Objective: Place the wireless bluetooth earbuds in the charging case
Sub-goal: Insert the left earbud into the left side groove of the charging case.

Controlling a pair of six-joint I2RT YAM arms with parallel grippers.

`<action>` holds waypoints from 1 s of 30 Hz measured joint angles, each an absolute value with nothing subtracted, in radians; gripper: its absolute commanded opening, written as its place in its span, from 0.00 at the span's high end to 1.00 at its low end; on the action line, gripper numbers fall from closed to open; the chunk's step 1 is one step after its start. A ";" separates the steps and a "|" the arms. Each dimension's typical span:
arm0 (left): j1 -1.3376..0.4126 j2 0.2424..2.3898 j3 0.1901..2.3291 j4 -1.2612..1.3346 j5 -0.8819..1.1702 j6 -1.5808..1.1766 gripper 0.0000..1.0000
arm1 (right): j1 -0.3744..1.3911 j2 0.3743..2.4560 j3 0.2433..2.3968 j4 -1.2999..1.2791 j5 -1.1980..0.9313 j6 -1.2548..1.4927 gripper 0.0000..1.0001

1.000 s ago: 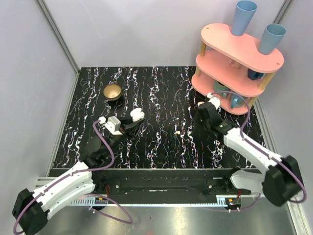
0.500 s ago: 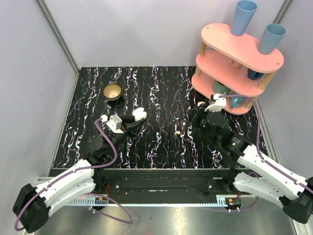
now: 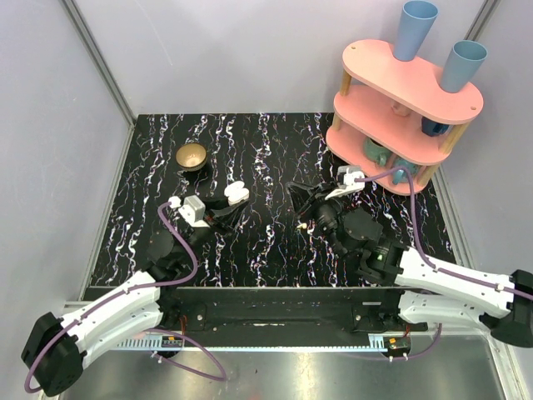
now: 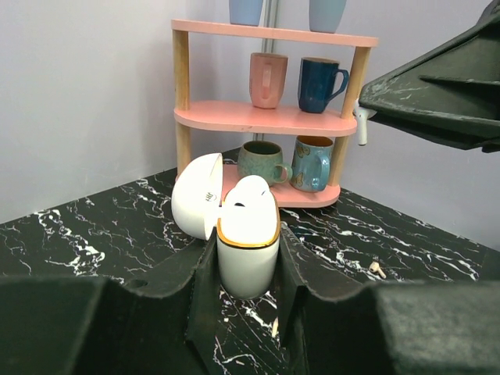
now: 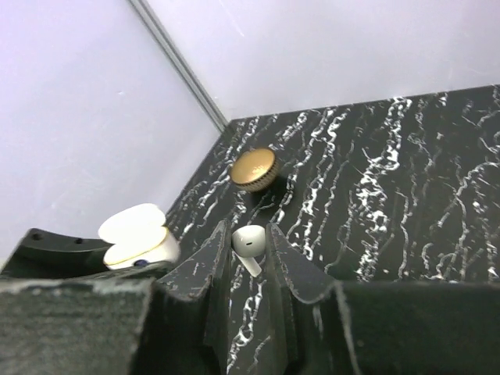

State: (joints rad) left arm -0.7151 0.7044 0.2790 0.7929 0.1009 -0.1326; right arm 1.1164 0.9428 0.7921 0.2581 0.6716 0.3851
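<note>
Right pincer [image 5: 247, 233] pinches an earbud [image 5: 250, 248], stem down, near the right of the open charging case [image 4: 247, 234] clamped in left pincer [image 4: 248, 262].

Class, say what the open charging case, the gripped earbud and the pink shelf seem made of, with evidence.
White open charging case with gold rim: glossy plastic, smooth sheen; the rim looks metallic. Small white earbud: likely glossy plastic, smooth surface. Pink tiered shelf: probably painted wood, matte boards on bare wooden posts.

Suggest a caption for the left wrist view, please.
Left gripper clamps open white gold-rimmed charging case; right gripper holds small white earbud.
</note>
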 measured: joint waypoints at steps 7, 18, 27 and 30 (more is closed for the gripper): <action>-0.715 0.716 0.279 0.827 0.106 -0.141 1.00 | 1.218 1.037 0.807 0.486 0.719 0.262 1.00; -0.715 0.736 0.277 0.884 0.142 -0.150 1.00 | 1.250 1.098 0.861 0.607 0.713 0.237 1.00; -0.715 0.804 0.267 0.990 0.183 -0.167 1.00 | 1.256 1.109 0.867 0.609 0.679 0.303 1.00; -0.715 0.822 0.267 1.019 0.195 -0.175 1.00 | 1.259 1.120 0.868 0.609 0.663 0.319 1.00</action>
